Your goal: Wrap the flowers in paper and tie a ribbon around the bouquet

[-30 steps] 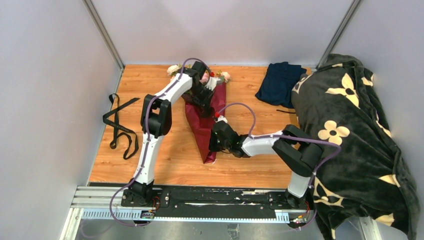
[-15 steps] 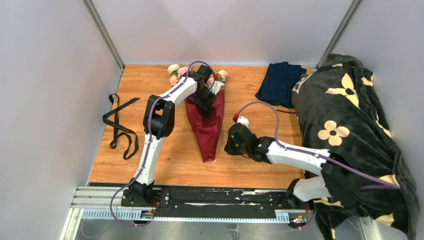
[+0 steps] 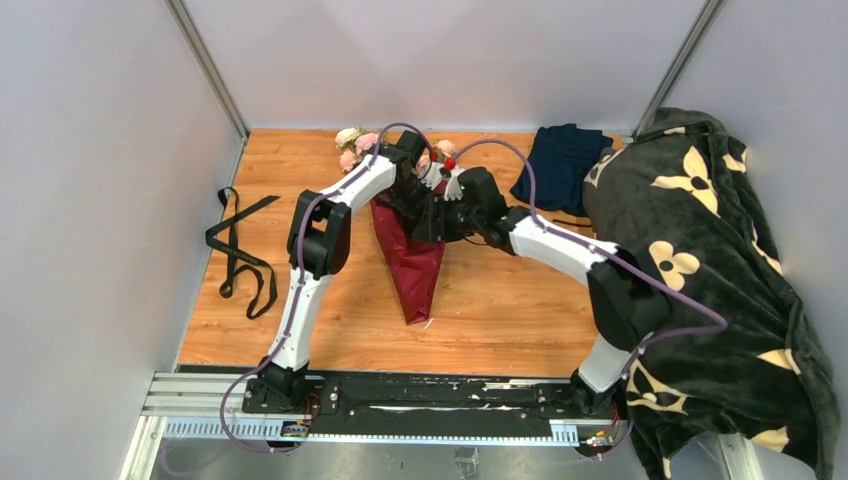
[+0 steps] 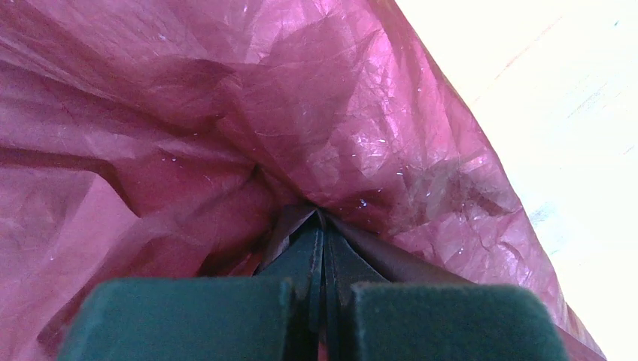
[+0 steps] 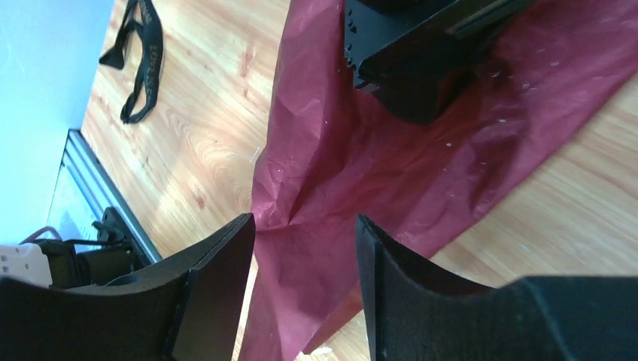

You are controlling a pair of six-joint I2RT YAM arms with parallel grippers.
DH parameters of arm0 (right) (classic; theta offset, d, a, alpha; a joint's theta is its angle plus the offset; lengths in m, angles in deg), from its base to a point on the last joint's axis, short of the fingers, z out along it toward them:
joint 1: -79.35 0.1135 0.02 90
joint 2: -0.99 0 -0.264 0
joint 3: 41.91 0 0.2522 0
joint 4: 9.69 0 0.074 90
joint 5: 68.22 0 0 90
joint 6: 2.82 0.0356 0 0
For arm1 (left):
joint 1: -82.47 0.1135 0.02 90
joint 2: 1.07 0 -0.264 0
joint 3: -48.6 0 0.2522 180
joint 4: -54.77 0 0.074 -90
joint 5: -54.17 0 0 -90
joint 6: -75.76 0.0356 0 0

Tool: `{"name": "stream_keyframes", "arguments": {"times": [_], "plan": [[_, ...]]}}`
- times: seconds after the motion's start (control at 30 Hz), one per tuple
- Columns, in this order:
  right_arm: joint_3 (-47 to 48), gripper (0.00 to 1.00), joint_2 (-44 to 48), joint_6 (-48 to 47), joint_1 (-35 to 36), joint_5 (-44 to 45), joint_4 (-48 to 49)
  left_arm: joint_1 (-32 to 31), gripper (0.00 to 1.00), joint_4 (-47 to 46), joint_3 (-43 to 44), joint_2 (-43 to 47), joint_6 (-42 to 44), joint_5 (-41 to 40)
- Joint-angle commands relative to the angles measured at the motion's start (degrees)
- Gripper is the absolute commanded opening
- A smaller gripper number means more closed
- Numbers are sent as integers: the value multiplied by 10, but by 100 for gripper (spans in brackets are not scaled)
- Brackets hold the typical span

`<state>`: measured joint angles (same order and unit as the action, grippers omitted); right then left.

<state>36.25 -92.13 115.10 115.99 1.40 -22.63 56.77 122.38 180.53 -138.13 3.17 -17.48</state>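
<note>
Wrapping under way; tie not yet made.
Left fingers (image 4: 322,235) clamped shut on crinkly burgundy-red paper sheet (image 3: 415,270). Right fingers (image 5: 305,233) parted, empty, sheet directly ahead, its long axis across their approach. Narrow black ribbon (image 3: 240,250) lies well apart, nearer the left arm.

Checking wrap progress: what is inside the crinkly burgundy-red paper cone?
Small pale pink and cream roses poke out of the wide far end of the burgundy-red paper cone. Their stems are covered by the paper and cannot be seen.
</note>
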Motion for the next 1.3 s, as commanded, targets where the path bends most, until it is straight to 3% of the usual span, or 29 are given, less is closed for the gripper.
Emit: {"name": "stream_keyframes", "arguments": {"times": [0.0,0.17,0.47,0.63,0.97,1.0,1.07,1.1,1.23,1.27], "plan": [[25,57,-73,24,-4,-80,9,-9,0,-14,2,8,-4,-12],[20,57,-105,25,-4,-33,-21,-9,0,-14,9,14,-4,-9],[-16,60,-70,-1,-18,29,-54,-8,0,-14,10,27,-4,0],[48,61,-105,-106,-20,29,-73,-9,0,-15,10,34,-1,-3],[120,42,-183,-133,-25,-1,-78,-9,0,-14,12,37,-2,-3],[115,37,-182,-129,-25,-4,-71,-9,0,-14,12,39,-3,-3],[103,8,-179,-119,-27,-1,-59,-9,0,-14,11,47,-8,4],[94,1,-175,-111,-30,8,-51,-9,2,-14,11,52,-9,10],[14,0,-143,-57,-52,36,22,-9,51,-13,27,98,-11,25],[-8,0,-138,-43,-61,41,42,-9,59,-13,31,113,-7,25]]}}
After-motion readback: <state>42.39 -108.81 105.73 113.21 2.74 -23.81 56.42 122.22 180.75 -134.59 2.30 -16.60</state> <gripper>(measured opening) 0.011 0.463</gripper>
